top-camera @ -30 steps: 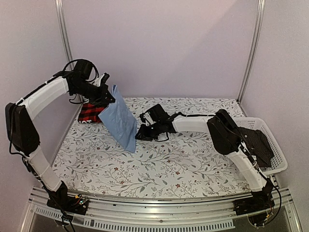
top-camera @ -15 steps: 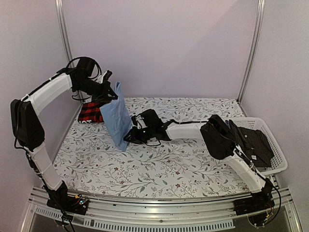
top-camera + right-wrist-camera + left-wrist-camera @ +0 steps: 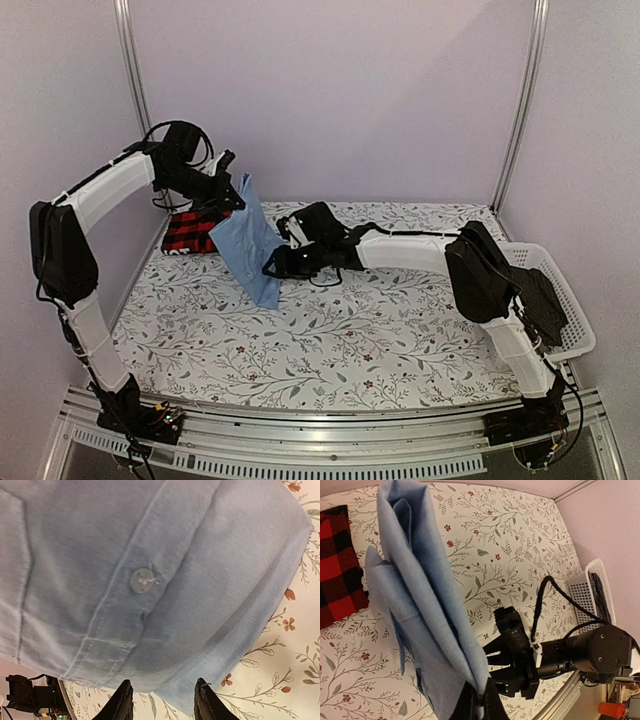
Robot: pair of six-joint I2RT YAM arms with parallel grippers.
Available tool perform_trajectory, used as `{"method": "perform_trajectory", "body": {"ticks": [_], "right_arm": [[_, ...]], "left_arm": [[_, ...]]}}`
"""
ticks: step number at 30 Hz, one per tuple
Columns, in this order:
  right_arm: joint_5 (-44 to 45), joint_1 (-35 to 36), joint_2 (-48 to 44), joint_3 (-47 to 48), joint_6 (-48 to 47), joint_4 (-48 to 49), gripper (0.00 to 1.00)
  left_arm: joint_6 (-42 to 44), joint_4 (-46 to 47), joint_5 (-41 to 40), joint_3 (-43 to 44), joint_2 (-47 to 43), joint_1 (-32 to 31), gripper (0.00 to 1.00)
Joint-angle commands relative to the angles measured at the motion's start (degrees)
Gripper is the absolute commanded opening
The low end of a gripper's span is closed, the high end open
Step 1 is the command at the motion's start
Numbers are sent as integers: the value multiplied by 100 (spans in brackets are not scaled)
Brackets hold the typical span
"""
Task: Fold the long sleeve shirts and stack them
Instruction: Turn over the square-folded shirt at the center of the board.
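Reaching further left than a second ago, the right jaws have come in against the lower part of the blue shirt [image 3: 252, 245] and have parted. In the wrist view both fingertips [image 3: 122, 704] stand apart at the hem with a moderate gap between them. The cloth lies just past the tips rather than clamped between them. A pale button [image 3: 141, 580] on the placket sits a little above the tips.

The left jaws are closed tight on the shirt's top edge and hold it up off the worktop [image 3: 380, 330]. It hangs as a folded, tilted panel with its low corner pointing down at the floral surface; whether that corner touches, I cannot tell.

The right arm [image 3: 410, 250] stretches low across the worktop to the shirt, and the left arm [image 3: 110, 190] arches over from the left side. A folded plaid shirt [image 3: 188, 232] lies flat at the back left, just behind the hanging one and partly hidden by it. Well apart at the right edge, a white basket [image 3: 578, 345] holds dark shirts [image 3: 540, 300].
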Motion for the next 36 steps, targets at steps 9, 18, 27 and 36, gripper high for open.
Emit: {"method": "perform_trajectory", "body": {"ticks": [9, 18, 27, 36], "right_arm": [[604, -299, -912, -797, -387, -453, 26], [504, -760, -1940, -1588, -505, -495, 25], [677, -1459, -3708, -3145, -518, -501, 33], [654, -1748, -4286, -4090, -495, -497, 48]], "left_arm": [[233, -211, 50, 309, 98, 246, 0], [52, -530, 297, 1177, 677, -96, 0], [-1714, 295, -141, 3325, 3027, -2250, 22], [-2256, 1435, -532, 3137, 2945, -2464, 70]]}}
